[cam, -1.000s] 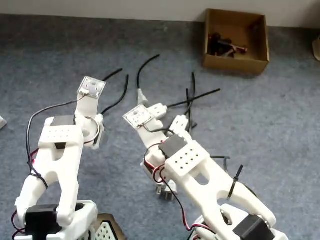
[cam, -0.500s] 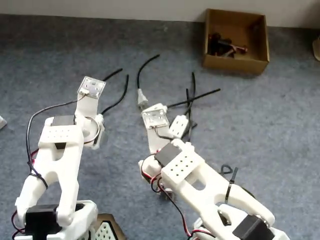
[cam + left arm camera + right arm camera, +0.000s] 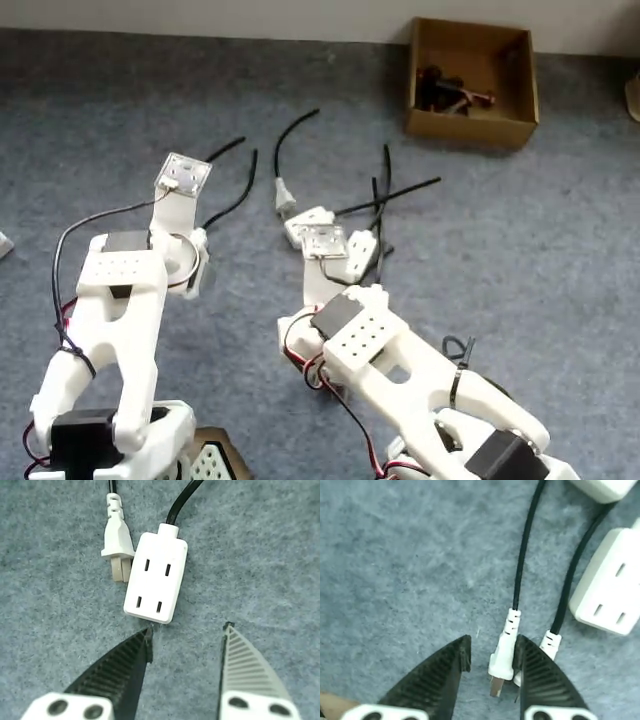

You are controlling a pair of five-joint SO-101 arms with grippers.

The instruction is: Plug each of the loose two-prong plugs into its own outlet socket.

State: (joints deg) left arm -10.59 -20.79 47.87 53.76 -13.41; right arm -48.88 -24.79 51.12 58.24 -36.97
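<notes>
The left tool (image 3: pixel 187 628) is held partly open over the grey desk (image 3: pixel 55 630), near a white socket block (image 3: pixel 155 577), with a loose white plug (image 3: pixel 117 540) just beside it. The right tool (image 3: pixel 491 640) is narrowly opened around a black-corded plug (image 3: pixel 504 650), unclamped, near another socket block (image 3: pixel 610 590).

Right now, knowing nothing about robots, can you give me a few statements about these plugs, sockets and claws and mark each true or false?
1. The left gripper is open and holds nothing. True.
2. The white plug by the white outlet is plugged in. False: its prongs lie bare beside the outlet.
3. All of that outlet's slots are empty. True.
4. The cardboard box is empty. False: dark and red items lie in it.
5. The right gripper is shut on a cord. False: its fingers are apart, with a loose plug lying between them.
</notes>
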